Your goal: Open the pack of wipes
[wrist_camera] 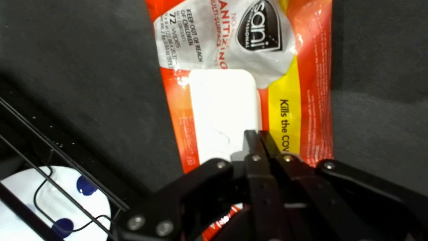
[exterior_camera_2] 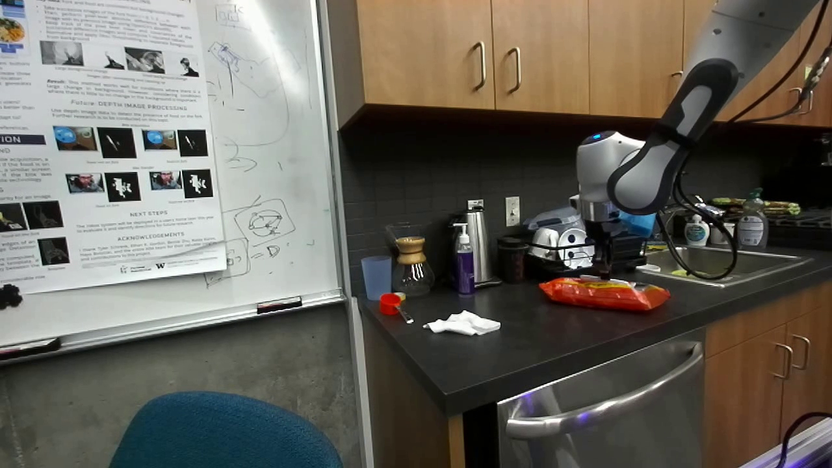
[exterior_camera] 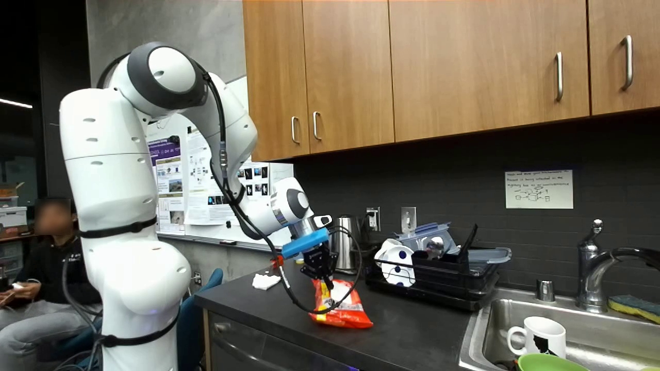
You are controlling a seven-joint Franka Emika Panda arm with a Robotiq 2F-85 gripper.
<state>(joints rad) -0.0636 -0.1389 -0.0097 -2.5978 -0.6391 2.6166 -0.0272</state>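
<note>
Gripper (wrist_camera: 257, 133) right above pack (exterior_camera_2: 604, 296), fingers (wrist_camera: 250, 142) together.
Long edge of lid (wrist_camera: 224, 108) at tips; contact unclear from here.

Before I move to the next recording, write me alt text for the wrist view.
Closed robot hand over an orange-red pack of wipes lying on a dark counter, fingertips at one edge of the shut white lid; contact is unclear. At lower left, a white dish with blue dots sits behind black rack wires.
</note>
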